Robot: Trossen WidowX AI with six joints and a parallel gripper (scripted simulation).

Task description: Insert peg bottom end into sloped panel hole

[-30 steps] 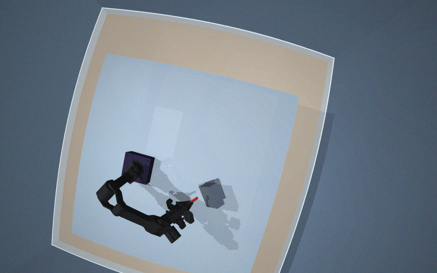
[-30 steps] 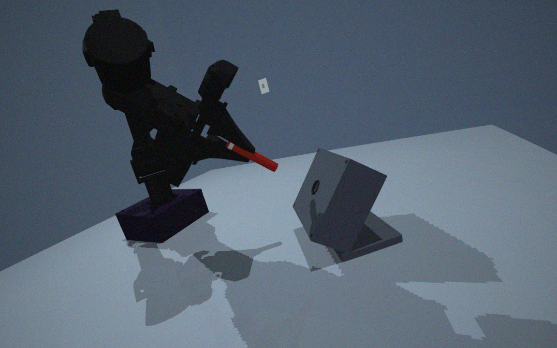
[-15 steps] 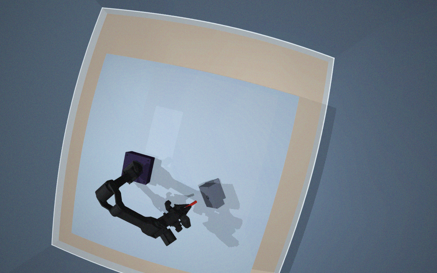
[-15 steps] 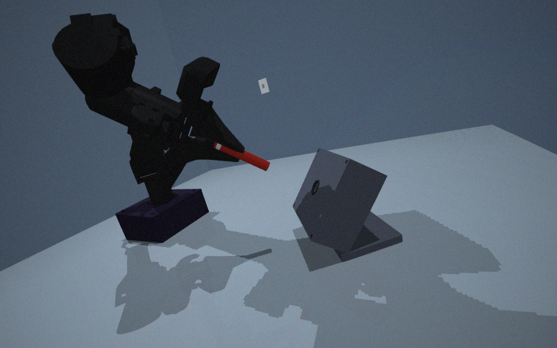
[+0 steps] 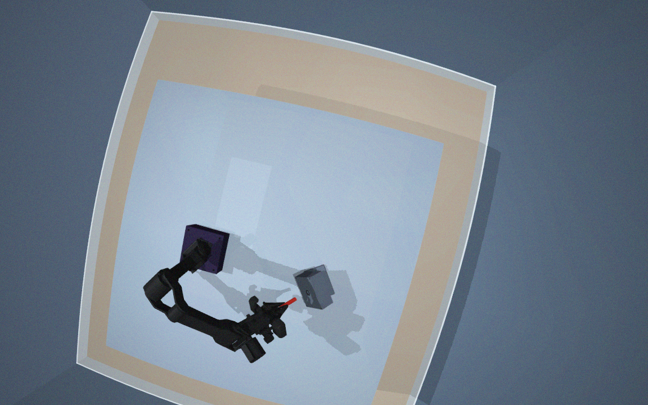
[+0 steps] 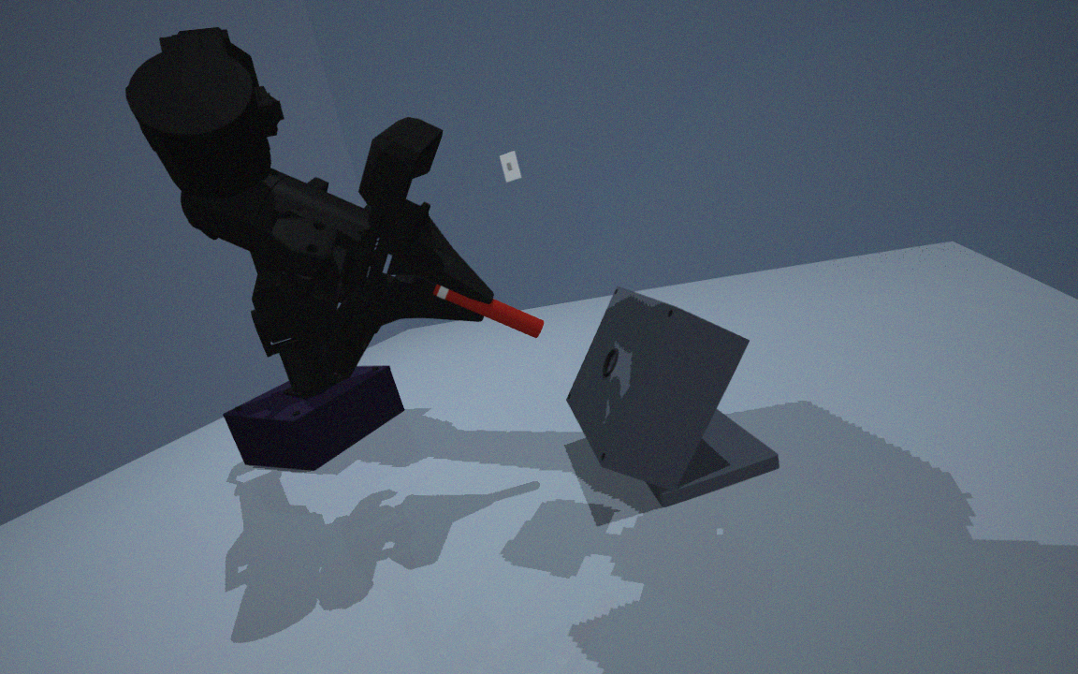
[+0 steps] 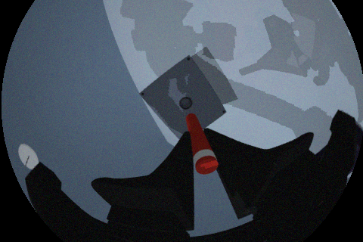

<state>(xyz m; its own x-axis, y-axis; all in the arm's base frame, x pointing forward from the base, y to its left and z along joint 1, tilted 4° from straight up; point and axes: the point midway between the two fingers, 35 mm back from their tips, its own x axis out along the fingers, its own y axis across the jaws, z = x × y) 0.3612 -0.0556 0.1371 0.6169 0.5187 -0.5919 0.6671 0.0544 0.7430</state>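
Observation:
A round red peg [image 5: 290, 302] [image 6: 515, 317] [image 7: 197, 132] with a pale band near its top end is in the air, tilted, its free end toward the panel. My gripper [image 5: 284, 305] [image 6: 486, 306] [image 7: 197, 134] is shut on it near its middle. The grey sloped panel [image 5: 320, 287] [image 6: 668, 369] [image 7: 204, 91] stands in front, apart from the peg. Its round hole [image 5: 307, 292] [image 6: 610, 362] [image 7: 185, 103] is open and empty. In the wrist view the peg's free end shows just below the hole. The fingers hide part of the peg.
The panel's flat foot [image 6: 735, 448] rests on the table [image 5: 346, 176] [image 6: 861, 352]. The dark purple arm base [image 5: 200, 256] [image 6: 316, 427] stands on the other side of the gripper. Shadows of the arm fall over the table and the panel's face.

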